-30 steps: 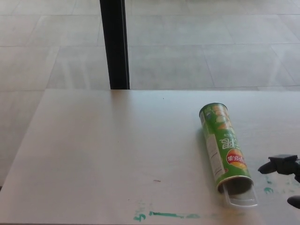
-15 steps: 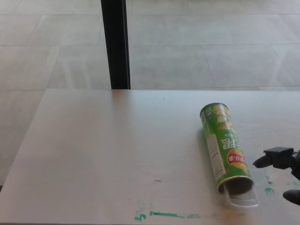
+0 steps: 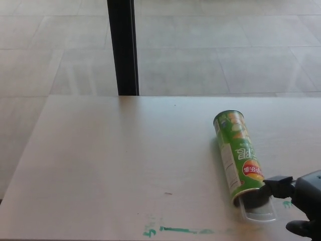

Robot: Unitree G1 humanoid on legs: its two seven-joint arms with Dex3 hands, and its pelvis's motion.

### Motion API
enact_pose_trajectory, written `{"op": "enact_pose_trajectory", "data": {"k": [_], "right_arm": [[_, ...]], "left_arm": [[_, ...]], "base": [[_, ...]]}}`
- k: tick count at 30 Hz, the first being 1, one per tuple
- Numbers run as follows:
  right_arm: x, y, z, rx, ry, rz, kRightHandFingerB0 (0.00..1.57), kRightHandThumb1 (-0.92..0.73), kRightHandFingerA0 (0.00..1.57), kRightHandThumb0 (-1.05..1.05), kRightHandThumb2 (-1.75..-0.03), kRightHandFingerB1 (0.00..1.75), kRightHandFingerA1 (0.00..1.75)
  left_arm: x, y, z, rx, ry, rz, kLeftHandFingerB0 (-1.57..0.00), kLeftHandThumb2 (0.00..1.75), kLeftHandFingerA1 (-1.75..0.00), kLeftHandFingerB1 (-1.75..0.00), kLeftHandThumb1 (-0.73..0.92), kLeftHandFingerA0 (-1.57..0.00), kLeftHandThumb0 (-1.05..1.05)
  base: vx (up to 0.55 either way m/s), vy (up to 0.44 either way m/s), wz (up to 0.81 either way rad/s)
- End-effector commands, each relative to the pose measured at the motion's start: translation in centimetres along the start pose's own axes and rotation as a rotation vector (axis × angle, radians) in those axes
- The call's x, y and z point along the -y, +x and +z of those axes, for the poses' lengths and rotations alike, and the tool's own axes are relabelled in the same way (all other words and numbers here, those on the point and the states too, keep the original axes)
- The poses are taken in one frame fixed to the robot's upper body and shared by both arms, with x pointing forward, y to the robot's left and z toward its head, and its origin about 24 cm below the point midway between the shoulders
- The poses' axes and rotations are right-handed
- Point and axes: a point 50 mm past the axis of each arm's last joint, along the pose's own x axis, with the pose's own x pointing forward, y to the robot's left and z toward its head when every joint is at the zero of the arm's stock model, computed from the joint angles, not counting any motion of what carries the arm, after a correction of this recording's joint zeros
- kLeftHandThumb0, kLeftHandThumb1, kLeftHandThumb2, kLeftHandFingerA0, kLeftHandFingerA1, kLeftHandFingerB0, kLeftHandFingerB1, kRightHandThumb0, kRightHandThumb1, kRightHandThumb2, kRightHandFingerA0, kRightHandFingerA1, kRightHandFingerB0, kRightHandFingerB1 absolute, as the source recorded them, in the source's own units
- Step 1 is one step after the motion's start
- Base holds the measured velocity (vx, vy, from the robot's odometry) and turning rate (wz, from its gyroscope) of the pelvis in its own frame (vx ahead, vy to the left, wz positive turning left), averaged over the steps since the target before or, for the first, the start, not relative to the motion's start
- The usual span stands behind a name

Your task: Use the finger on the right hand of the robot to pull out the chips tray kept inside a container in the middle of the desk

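Desk [image 3: 110, 165] bears green can [image 3: 239, 155], clear tray [image 3: 258, 211] protruding; right hand [image 3: 301, 201] open, empty.

The bench [image 3: 115, 160] is a pale, smooth top that fills the lower half of the head view, its far edge running straight across below a tiled floor [image 3: 225, 55]. A green chips can [image 3: 239, 156] lies on its side on the right part of the bench, closed end toward the far edge, open mouth toward the near edge. A clear tray [image 3: 258, 212] sticks a little way out of that mouth and rests on the bench close to the near edge. Green paint smears [image 3: 180, 230] run along the near edge left of the can, with smaller green marks [image 3: 287, 204] just right of the tray. A tiny dark speck [image 3: 167, 193] sits near the middle.
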Motion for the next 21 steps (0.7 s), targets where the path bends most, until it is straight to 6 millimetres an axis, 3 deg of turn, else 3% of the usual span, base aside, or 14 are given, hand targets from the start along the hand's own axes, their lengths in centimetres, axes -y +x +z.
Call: {"op": "enact_pose_trajectory", "data": {"k": [1, 3, 4, 5, 9, 10, 12, 15, 16, 18, 19, 20, 21], "right_arm": [[-0.2, 0.6, -0.2, -0.017, -0.015, 0.011, 0.56, -0.49, 0.98, -0.17, -0.55, 0.49, 1.33], [-0.3, 0.7, -0.4, -0.031, -0.02, 0.02, 0.58, -0.48, 1.0, -0.17, -0.55, 0.48, 1.29], [-0.5, 0.7, -0.6, -0.04, -0.021, 0.033, 0.57, -0.45, 1.02, -0.22, -0.63, 0.54, 1.27], [-0.7, 0.7, -0.7, -0.048, -0.021, 0.05, 0.56, -0.5, 0.98, -0.17, -0.55, 0.48, 1.27], [-1.2, 0.7, -0.9, -0.061, -0.024, 0.082, 0.56, -0.49, 0.98, -0.17, -0.55, 0.48, 1.23], [-1.3, 0.7, -1.1, -0.064, -0.022, 0.093, 0.56, -0.49, 0.98, -0.17, -0.55, 0.48, 1.24], [-2.0, 0.5, -1.2, -0.078, -0.036, 0.113, 0.57, -0.5, 0.98, -0.19, -0.55, 0.48, 1.22], [-2.8, 0.3, -1.3, -0.083, -0.04, 0.148, 0.56, -0.52, 0.96, -0.19, -0.55, 0.47, 1.2], [-3.5, 0.4, -1.3, -0.094, -0.029, 0.167, 0.56, -0.52, 0.95, -0.19, -0.56, 0.47, 1.24], [-3.7, 0.5, -1.2, -0.09, -0.02, 0.169, 0.56, -0.52, 0.94, -0.18, -0.56, 0.48, 1.28], [-3.9, 0.6, -1.1, -0.088, -0.022, 0.169, 0.56, -0.52, 0.92, -0.19, -0.56, 0.48, 1.31], [-4.1, 0.7, -1.0, -0.088, -0.027, 0.172, 0.56, -0.52, 0.91, -0.2, -0.56, 0.47, 1.31], [-4.2, 0.7, -0.9, -0.09, -0.027, 0.176, 0.56, -0.52, 0.92, -0.2, -0.56, 0.47, 1.31]], "left_arm": [[-0.7, -0.3, -0.1, -0.007, 0.019, 0.017, -0.61, 0.59, -0.53, -0.51, 0.64, -0.52, -0.55], [-0.8, -0.3, 0.0, -0.004, 0.036, 0.012, -0.57, 0.6, -0.53, -0.47, 0.66, -0.51, -0.57], [-0.8, -0.3, 0.1, -0.002, 0.039, 0.015, -0.55, 0.6, -0.56, -0.48, 0.63, -0.54, -0.56], [-0.7, -0.2, 0.1, -0.002, 0.034, 0.015, -0.55, 0.6, -0.56, -0.48, 0.65, -0.52, -0.56], [-0.8, -0.3, 0.0, -0.002, 0.015, 0.014, -0.6, 0.59, -0.56, -0.5, 0.64, -0.52, -0.57], [-0.9, -0.3, 0.3, 0.006, 0.016, 0.012, -0.69, 0.59, -0.58, -0.68, 0.64, -0.53, -0.57], [-0.8, -0.3, 0.3, 0.006, 0.064, 0.018, -0.64, 0.6, -0.55, -0.55, 0.66, -0.54, -0.57], [-0.9, -0.3, 0.3, 0.006, 0.058, 0.018, -0.64, 0.6, -0.55, -0.56, 0.66, -0.54, -0.56], [-1.0, -0.3, 0.3, 0.003, 0.057, 0.016, -0.56, 0.6, -0.55, -0.49, 0.64, -0.53, -0.58], [-1.0, -0.3, 0.3, 0.002, 0.065, 0.015, -0.54, 0.6, -0.55, -0.47, 0.64, -0.53, -0.59], [-1.0, -0.3, 0.3, 0.001, 0.053, 0.014, -0.63, 0.59, -0.55, -0.55, 0.64, -0.52, -0.57], [-1.0, -0.3, 0.3, 0.003, 0.059, 0.014, -0.59, 0.6, -0.55, -0.51, 0.65, -0.51, -0.58], [-1.0, -0.3, 0.3, 0.002, 0.06, 0.013, -0.65, 0.59, -0.57, -0.66, 0.63, -0.51, -0.59]], "base": [[0.0, 0.0, 0.0], [0.0, 0.0, 0.0], [0.0, 0.0, 0.0], [0.0, 0.0, 0.0], [0.0, 0.0, 0.0], [0.0, 0.0, 0.0], [0.0, 0.0, 0.0], [0.0, 0.0, 0.0], [0.0, 0.0, 0.0], [0.0, 0.0, 0.0], [0.0, 0.0, 0.0], [0.0, 0.0, 0.0], [0.0, 0.0, 0.0]]}}
